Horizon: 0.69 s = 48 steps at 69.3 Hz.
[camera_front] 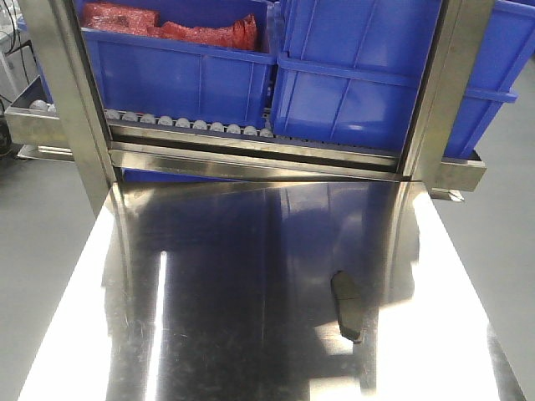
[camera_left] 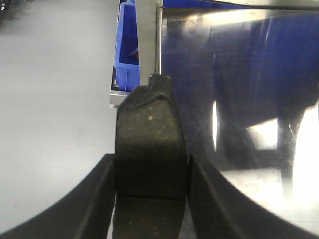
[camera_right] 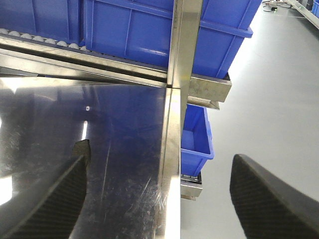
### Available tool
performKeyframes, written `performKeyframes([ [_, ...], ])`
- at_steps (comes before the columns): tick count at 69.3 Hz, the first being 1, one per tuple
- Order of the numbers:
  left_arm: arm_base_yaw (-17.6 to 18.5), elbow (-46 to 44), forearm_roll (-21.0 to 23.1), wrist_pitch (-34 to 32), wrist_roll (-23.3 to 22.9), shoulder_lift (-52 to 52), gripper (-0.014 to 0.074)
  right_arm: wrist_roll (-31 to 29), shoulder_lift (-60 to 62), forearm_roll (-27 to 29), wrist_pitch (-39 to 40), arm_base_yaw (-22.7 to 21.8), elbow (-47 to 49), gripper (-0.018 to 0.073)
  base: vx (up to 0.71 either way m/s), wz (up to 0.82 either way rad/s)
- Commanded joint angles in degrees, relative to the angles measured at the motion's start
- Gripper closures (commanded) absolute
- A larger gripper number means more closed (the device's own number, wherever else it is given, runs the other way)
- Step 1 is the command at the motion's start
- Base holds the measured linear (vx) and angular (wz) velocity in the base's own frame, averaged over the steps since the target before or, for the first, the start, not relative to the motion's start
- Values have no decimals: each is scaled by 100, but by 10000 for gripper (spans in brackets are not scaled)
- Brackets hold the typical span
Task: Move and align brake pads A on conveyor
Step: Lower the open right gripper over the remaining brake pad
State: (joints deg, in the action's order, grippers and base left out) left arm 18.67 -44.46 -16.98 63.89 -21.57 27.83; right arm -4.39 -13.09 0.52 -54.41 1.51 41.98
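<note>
One brake pad, dark and oblong, lies flat on the right part of the shiny steel tabletop. A second brake pad stands lengthwise in my left gripper, which is shut on its two long sides, over the table's left edge. Its cross groove and end tab show. My right gripper is open and holds nothing, straddling the table's right edge. A small dark end peeks out past its left finger. The conveyor is behind the table. Neither gripper shows in the front view.
Large blue bins stand on a roller rail behind the table, one holding red bags. Steel posts rise at the far corners. Smaller blue bins sit below the table's sides, above grey floor.
</note>
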Motion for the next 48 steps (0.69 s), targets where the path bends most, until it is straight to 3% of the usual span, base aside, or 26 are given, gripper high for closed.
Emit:
performKeyframes([
  [1,6,-146,-135,-273,17,32,603,-30,-110,-52,394,-19,115,-3,0,0],
  [48,6,-146,-135,-267,17,32,603,-24,-110,-52,394,-19,115,-3,0,0],
])
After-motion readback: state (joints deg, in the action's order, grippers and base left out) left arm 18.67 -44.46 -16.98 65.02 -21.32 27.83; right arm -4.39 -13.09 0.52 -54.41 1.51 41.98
